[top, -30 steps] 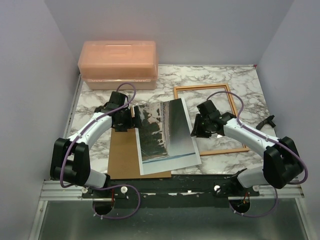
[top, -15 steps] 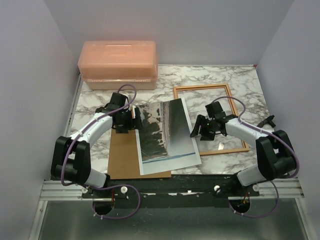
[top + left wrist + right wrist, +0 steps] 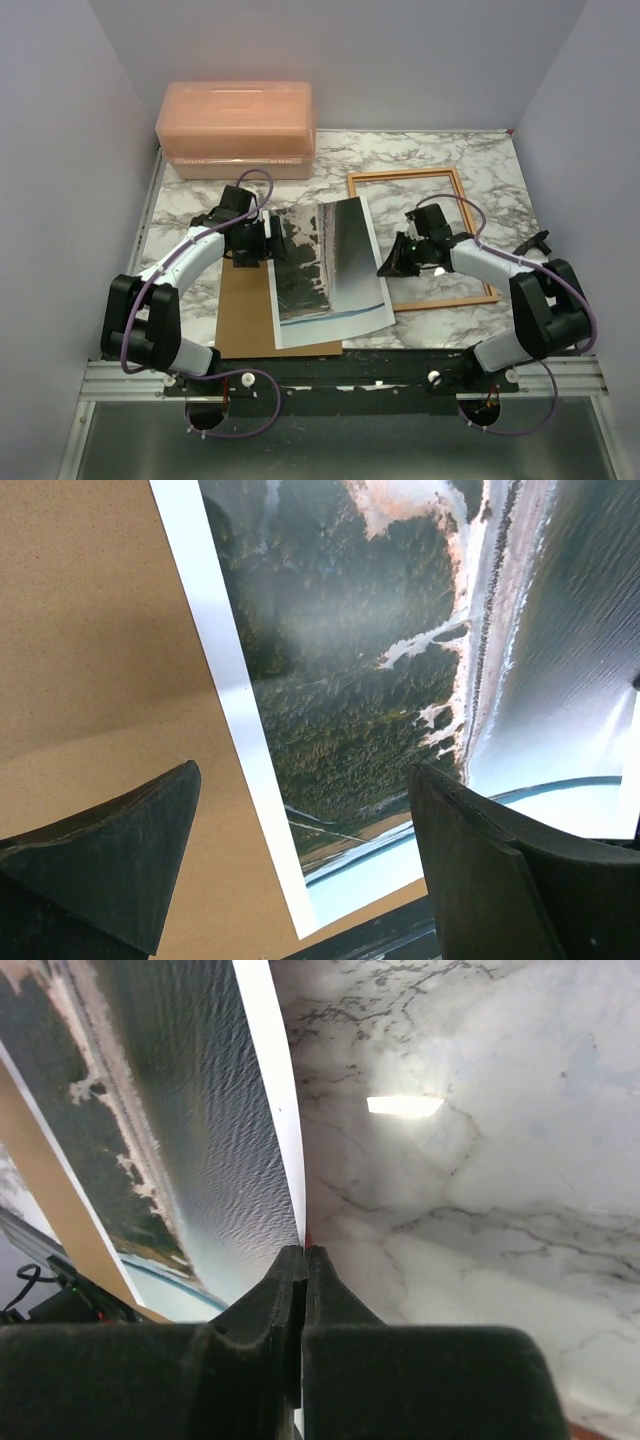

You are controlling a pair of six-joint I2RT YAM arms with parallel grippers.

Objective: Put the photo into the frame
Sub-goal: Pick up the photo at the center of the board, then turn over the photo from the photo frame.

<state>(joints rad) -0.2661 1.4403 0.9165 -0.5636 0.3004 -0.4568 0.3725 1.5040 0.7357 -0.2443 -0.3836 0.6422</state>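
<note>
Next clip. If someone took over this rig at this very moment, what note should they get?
Left end effector: open, over the photo's left edge, holding nothing.
Right end effector: shut on the photo's right edge, which is raised.
Photo: face up between the arms, its left part on the board.
Frame: flat on the table to the right; the photo is not in its opening.
Done: photo gripped.
Left: move the photo over the frame and lay it in.

Marble-patterned table (image 3: 400, 150) bearing a pink lidded box (image 3: 235, 125), the frame (image 3: 400, 174), a brown backing board (image 3: 240, 312).
</note>
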